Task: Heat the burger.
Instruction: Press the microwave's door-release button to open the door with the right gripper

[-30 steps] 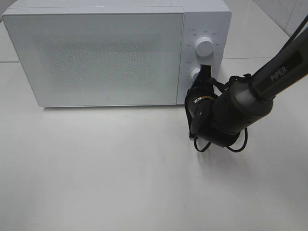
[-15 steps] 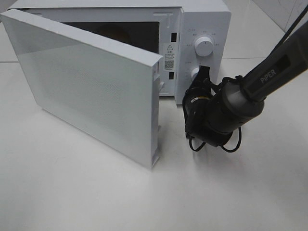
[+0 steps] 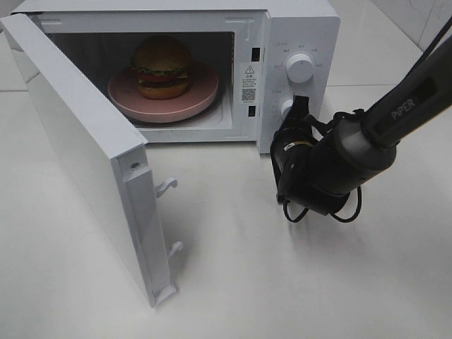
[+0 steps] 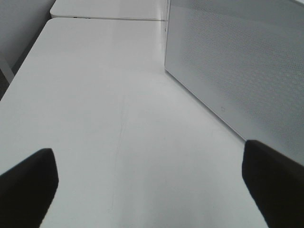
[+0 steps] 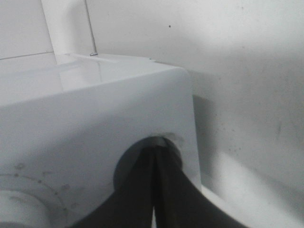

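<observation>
The door (image 3: pixel 78 162) of the microwave (image 3: pixel 300 28) has just swung wide on its hinge, and the cavity stands exposed. It was flush shut a second ago and only part-way out half a second ago. Our right gripper (image 3: pixel 298 107) has hardly shifted across those frames: its jaws are pressed together, tips against the lower control (image 3: pixel 286 108) on the panel, just under the upper knob (image 3: pixel 299 68). The right wrist view shows the closed tips (image 5: pixel 154 154) sitting in that round recess.

We judge that this push released the latch (the door moved while nothing else touched it).

The burger (image 3: pixel 162 67) sits on the pink plate (image 3: pixel 123 99) inside the cavity. It is off to the side of the right jaws, past the panel and deeper in, well apart from them. So it is already loaded, yet with the door open no heating can run. Either the cycle is over or the door must be shut again; we cannot tell which.

Our left gripper (image 4: pixel 149 180) has its jaws spread wide and empty, low over the table (image 3: pixel 226 282). The door's dotted outer face is ahead of them and to one side, not touching.
</observation>
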